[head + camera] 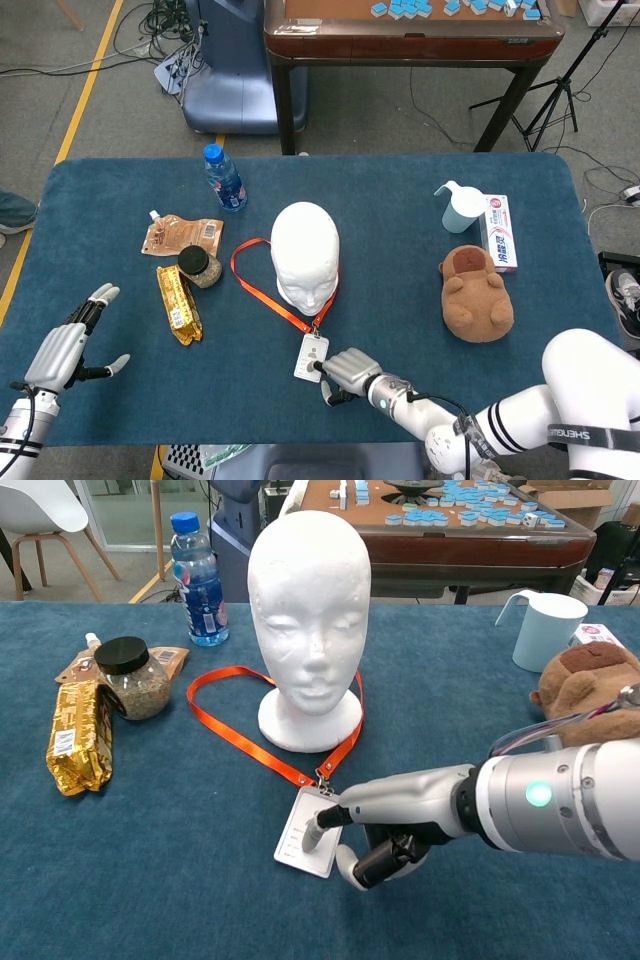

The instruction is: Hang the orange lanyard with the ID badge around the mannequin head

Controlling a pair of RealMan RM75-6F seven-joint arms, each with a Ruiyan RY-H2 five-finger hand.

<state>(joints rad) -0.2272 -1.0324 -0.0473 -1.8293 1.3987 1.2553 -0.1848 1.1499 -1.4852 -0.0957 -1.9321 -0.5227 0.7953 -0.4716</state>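
The white mannequin head (305,255) (310,610) stands upright mid-table. The orange lanyard (258,283) (232,736) lies flat on the blue cloth, looped around the head's base and bulging to its left. The strap's clip joins the white ID badge (310,357) (303,836), which lies flat in front of the head. My right hand (348,371) (400,825) sits just right of the badge. One fingertip (314,837) lies over the badge's face and the other fingers curl in underneath. My left hand (68,345) hovers at the table's front left, fingers spread, holding nothing.
Left of the head lie a water bottle (224,177), a black-lidded jar (200,266), a gold snack pack (177,302) and a pouch (181,236). To the right are a brown plush toy (476,291), a white jug (460,207) and a flat box (500,232).
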